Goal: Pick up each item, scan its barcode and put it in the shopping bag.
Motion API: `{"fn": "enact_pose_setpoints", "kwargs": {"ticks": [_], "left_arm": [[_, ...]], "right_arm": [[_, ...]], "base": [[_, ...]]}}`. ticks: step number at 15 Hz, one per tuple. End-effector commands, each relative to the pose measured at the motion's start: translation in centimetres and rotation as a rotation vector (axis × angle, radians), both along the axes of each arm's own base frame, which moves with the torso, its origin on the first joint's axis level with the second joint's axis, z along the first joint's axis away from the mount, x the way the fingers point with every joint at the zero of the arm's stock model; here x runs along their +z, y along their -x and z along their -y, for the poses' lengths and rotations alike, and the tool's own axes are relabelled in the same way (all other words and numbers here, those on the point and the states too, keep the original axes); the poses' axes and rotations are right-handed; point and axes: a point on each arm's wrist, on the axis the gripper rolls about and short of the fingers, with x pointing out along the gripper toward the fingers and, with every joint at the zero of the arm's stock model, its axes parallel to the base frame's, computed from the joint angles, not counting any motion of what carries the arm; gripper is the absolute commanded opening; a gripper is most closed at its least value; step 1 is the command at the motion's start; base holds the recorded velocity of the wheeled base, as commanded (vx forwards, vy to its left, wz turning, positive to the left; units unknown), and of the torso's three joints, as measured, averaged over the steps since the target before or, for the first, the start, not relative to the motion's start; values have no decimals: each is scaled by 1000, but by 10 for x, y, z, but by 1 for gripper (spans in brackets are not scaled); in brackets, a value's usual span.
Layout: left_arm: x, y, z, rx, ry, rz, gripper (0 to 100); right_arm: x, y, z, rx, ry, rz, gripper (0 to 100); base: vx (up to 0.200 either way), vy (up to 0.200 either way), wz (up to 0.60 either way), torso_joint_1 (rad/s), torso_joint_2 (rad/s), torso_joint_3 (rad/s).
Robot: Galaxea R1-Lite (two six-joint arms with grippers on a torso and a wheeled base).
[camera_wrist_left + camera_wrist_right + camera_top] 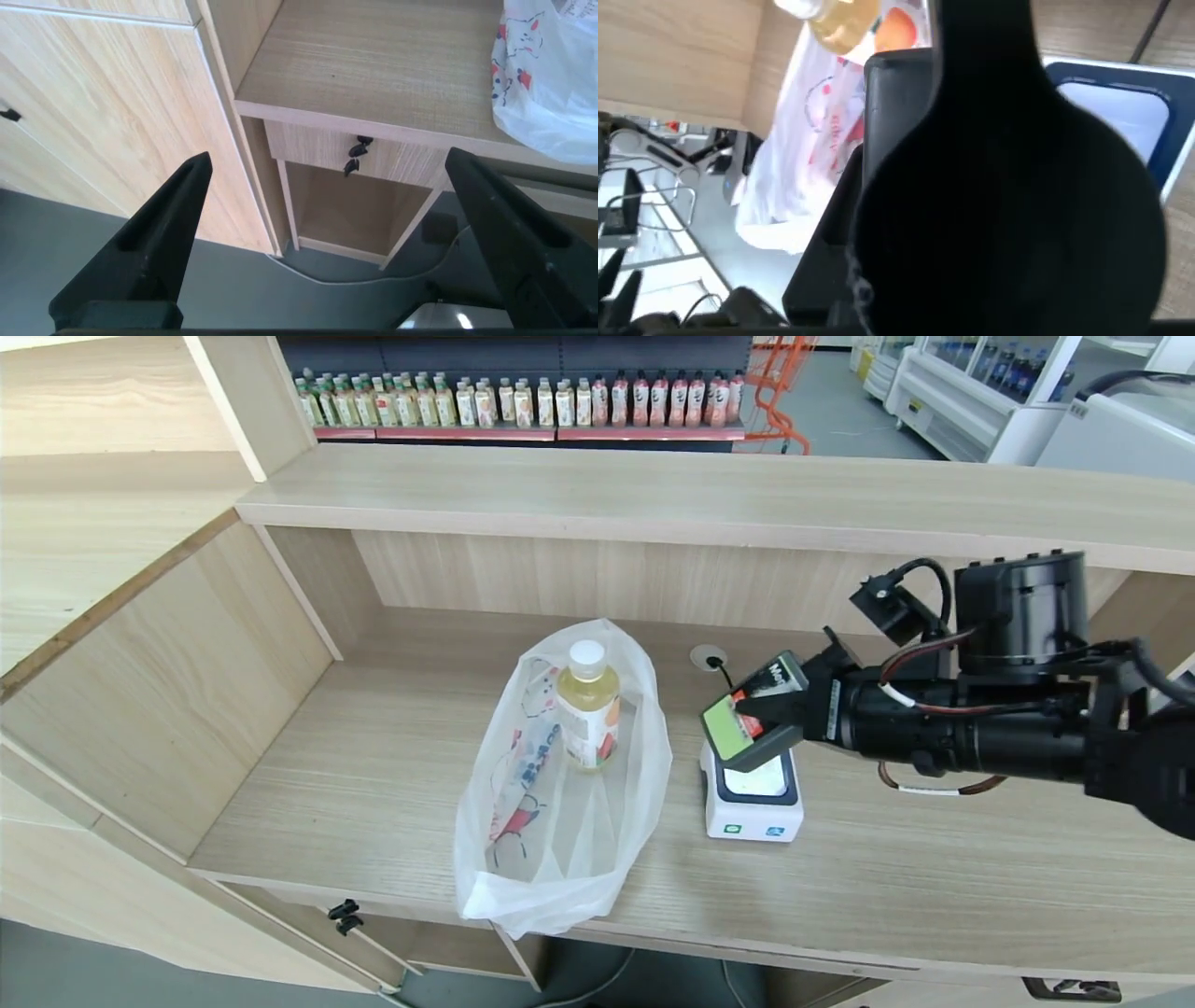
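Observation:
My right gripper is shut on a small dark box with a green face, tilted just above the white barcode scanner on the counter. The box's dark underside looms close in the right wrist view, with the scanner's window behind it. Left of the scanner lies a translucent white shopping bag holding an upright bottle of yellow tea. My left gripper hangs open with nothing in it, below and in front of the counter's front edge, near the bag's corner.
The wooden counter has side walls and a raised ledge behind. A cable port sits behind the scanner. A drawer with a black handle is under the counter's front. Shelves of bottles stand far behind.

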Motion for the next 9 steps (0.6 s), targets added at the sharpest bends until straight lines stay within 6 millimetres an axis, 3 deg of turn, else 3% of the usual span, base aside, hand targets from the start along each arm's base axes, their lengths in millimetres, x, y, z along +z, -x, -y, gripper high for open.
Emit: {"fn": "enact_pose_setpoints", "kwargs": {"ticks": [1,3,9], "left_arm": [[0,0,0,-1,1,1,100],[0,0,0,-1,2,1,100],[0,0,0,1,2,1,100]], "right_arm": [[27,25,4,34,-41,65,0],[20,27,-1,52,-34,36,0],[-14,18,-26,55,50,-45,0]], "base": [[0,200,0,-2,-7,12],[0,200,0,19,10,-5],[0,0,0,0,0,0]]}}
